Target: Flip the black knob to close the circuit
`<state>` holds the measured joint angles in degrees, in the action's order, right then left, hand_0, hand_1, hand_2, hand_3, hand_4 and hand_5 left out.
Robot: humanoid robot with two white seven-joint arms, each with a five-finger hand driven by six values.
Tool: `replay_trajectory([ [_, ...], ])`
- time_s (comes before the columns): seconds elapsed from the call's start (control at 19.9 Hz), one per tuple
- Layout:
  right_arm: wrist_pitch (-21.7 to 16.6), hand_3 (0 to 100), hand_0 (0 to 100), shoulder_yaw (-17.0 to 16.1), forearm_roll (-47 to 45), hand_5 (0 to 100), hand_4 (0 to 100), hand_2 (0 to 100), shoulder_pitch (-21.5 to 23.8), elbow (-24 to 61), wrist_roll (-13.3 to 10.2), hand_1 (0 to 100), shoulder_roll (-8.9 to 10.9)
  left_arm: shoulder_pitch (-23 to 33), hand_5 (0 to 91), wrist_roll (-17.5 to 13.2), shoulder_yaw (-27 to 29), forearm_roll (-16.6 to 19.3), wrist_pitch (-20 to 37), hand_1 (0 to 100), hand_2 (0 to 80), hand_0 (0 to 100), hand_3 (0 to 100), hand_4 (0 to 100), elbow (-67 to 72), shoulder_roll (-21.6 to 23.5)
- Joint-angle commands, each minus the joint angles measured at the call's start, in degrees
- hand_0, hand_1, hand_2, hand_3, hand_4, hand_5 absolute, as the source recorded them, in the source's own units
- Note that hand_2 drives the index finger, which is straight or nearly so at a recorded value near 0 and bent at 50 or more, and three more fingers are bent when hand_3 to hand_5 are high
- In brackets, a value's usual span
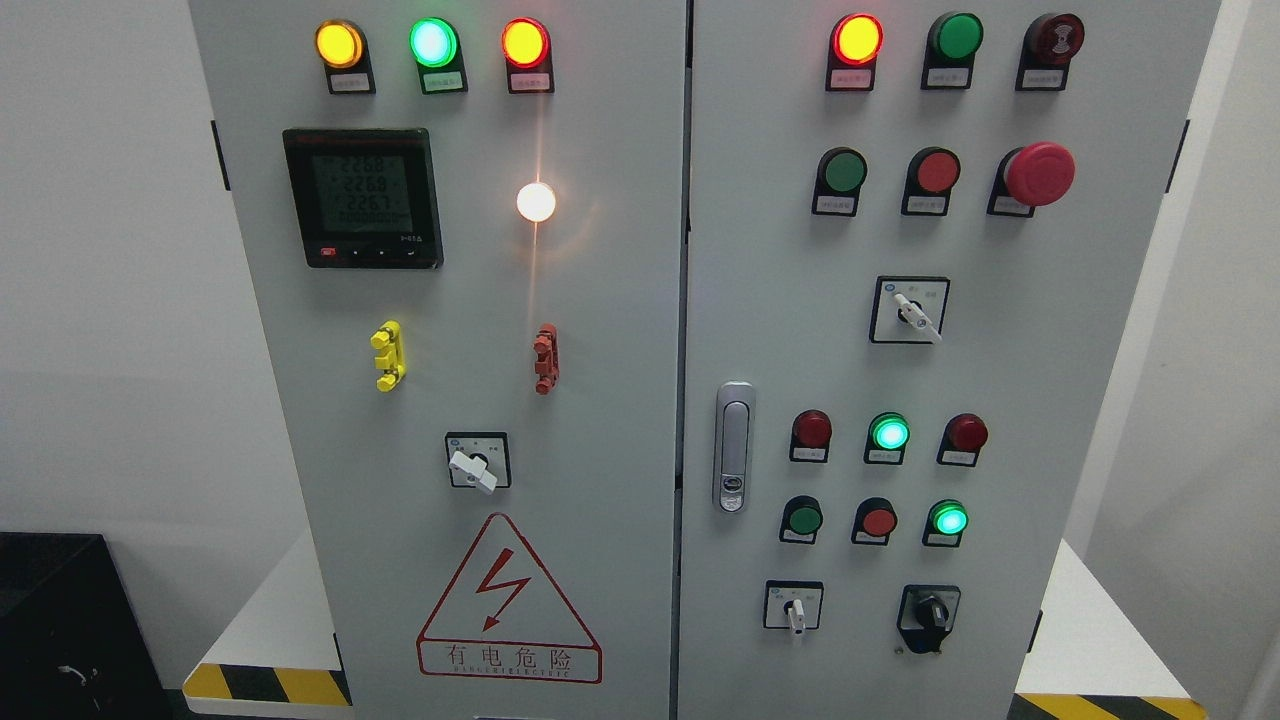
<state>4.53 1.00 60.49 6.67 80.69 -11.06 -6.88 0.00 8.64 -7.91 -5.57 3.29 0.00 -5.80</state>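
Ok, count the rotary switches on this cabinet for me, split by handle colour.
White-handled selector switches: 3
Black knob: 1
Total: 4

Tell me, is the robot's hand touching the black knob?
No. The black knob sits alone at the lower right of the cabinet door, and no robot hand shows anywhere in the head view.
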Motion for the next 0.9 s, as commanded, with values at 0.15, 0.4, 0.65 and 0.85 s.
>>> replay_trajectory([
  [0.15,2.85,100,0,-2.75,5.61,100,91,91,-3.76,10.54,2.18,10,-0.33,1.32,0.0,-0.03,0.00,-0.05,-0.04,56,0.0,12,0,0,-1.76,-0.01],
  [0.4,4.61,100,0,-4.08,5.61,100,91,91,-6.23,10.80,3.94,10,-0.42,1.32,0.0,-0.03,0.00,-0.05,-0.04,56,0.0,12,0,0,-1.67,-0.01],
  [0.65,5.23,100,0,-5.65,6.05,100,91,90,-9.39,10.45,4.12,12,-0.42,1.32,0.0,-0.03,0.00,0.03,-0.04,56,0.0,12,0,0,-1.76,-0.01],
  [0.85,5.14,100,0,-7.76,7.45,99,91,90,-12.90,9.57,4.21,14,-0.51,1.32,0.0,-0.03,0.00,-0.05,-0.04,56,0.0,12,0,0,-1.76,-0.01],
])
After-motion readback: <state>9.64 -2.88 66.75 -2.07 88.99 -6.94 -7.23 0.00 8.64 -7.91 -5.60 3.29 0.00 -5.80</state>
